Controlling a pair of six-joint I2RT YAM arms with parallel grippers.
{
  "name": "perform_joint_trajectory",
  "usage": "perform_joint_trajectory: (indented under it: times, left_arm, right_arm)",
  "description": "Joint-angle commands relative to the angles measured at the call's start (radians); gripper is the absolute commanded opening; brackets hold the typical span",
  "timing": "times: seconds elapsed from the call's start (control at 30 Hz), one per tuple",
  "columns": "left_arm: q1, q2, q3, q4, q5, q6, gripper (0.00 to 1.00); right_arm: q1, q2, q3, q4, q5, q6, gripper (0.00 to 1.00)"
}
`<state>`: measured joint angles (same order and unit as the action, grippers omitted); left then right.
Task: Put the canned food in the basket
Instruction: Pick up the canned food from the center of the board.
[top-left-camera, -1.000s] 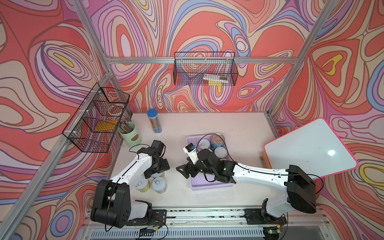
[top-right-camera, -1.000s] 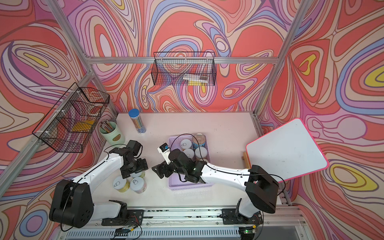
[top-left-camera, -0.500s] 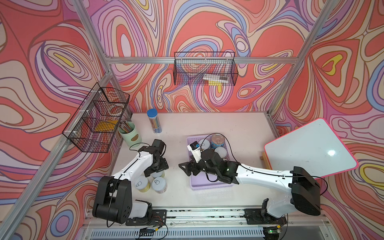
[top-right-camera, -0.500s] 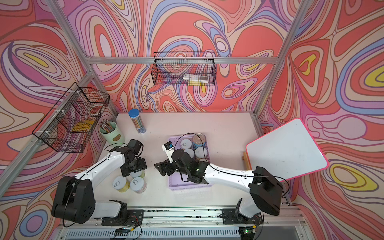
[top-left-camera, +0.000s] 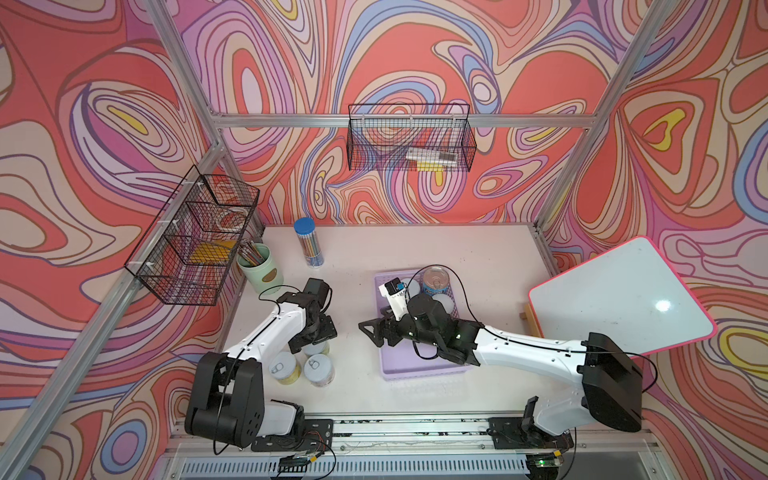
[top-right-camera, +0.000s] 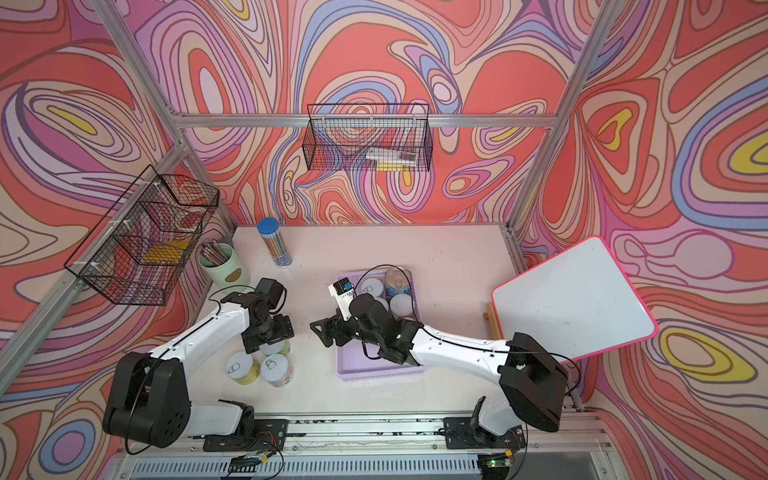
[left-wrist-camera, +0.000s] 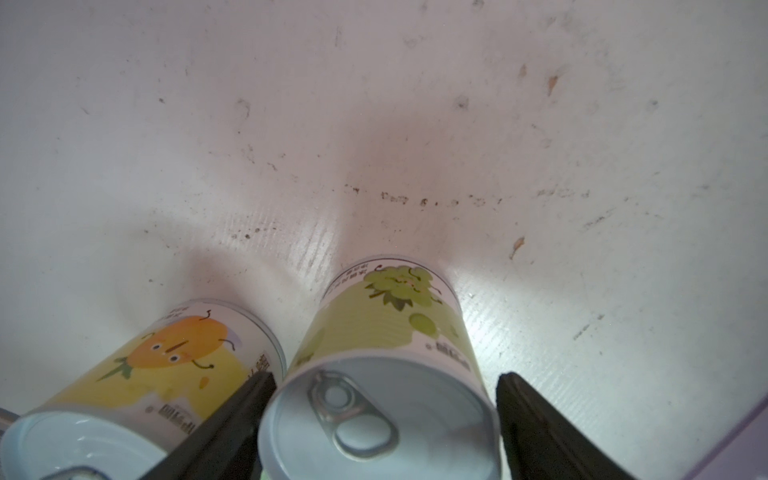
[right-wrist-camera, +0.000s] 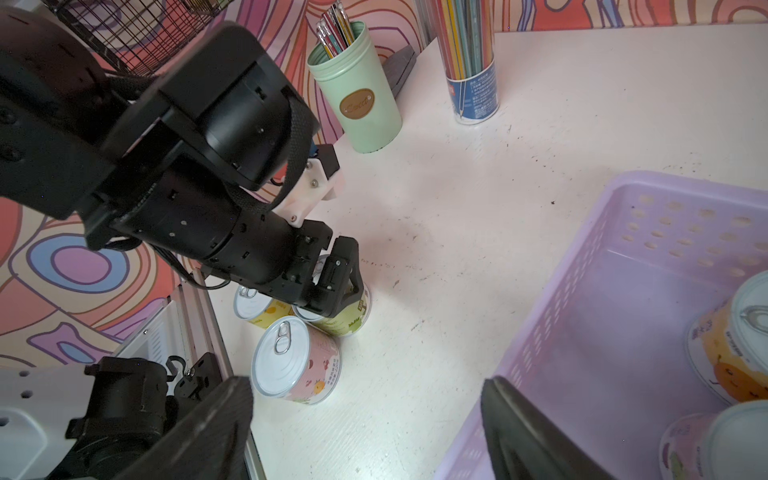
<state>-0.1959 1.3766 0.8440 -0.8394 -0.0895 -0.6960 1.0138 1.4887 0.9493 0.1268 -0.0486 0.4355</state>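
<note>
Basket: the lilac basket (top-left-camera: 415, 372) lies flat on the white table (top-left-camera: 415, 245), with the right arm reaching across it.
Cans in the basket: a blue-labelled can (top-left-camera: 434, 279) stands upright at the basket's far end. A pull-tab can (top-right-camera: 372, 286) stands just beside it, and a white-topped can (top-right-camera: 401, 304) just nearer. The arm hides part of the floor, so I cannot tell the full count. The basket's near end is bare.
Cans outside the basket: 3 cans stand upright close together on the table, well to the left of the basket.
Green-label can: the green-label can (left-wrist-camera: 386, 332) is the farthest back of the 3, about level with the basket's middle.
Yellow-label can: the yellow-label can (left-wrist-camera: 178, 353) is the one farthest from the basket.
Pink-label can: the pink-label can (right-wrist-camera: 291, 361) stands closest to the basket's near left corner.
Left gripper: the left gripper (left-wrist-camera: 382, 378) points down over the green-label can and grips it, with 1 black finger against each side. 1 finger is wedged between this can and the yellow-label can. The can's base is on the table.
Right gripper: the right gripper (right-wrist-camera: 365, 390) hovers at the basket's left rim, aimed toward the 3 cans. Its jaws are wide apart with nothing between them.
Other things: a green pencil cup (top-left-camera: 259, 270) and a blue-capped pencil tube (top-left-camera: 308, 243) stand beyond the basket's far left corner. A pink-edged whiteboard (top-left-camera: 619, 299) is to the right of the basket.
</note>
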Motion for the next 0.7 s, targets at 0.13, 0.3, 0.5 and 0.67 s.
perform_joint_trajectory:
  times: [0.13, 0.3, 0.5, 0.67]
  left_arm:
    - [-0.001, -0.012, -0.029, 0.027, 0.026, -0.033, 0.91]
    - [0.003, -0.041, -0.046, 0.033, 0.023, -0.056, 0.91]
    - [0.031, -0.079, -0.072, 0.052, 0.045, -0.068, 0.9]
    - [0.038, -0.074, -0.072, 0.053, 0.053, -0.064, 0.88]
  right_arm:
    - [-0.001, 0.0, 0.008, 0.007, -0.015, 0.0, 0.87]
    - [-0.001, 0.004, 0.011, -0.001, -0.014, -0.001, 0.87]
    - [-0.001, 0.011, 0.02, -0.008, -0.017, -0.008, 0.87]
    - [-0.001, 0.016, 0.026, -0.016, -0.02, -0.013, 0.87]
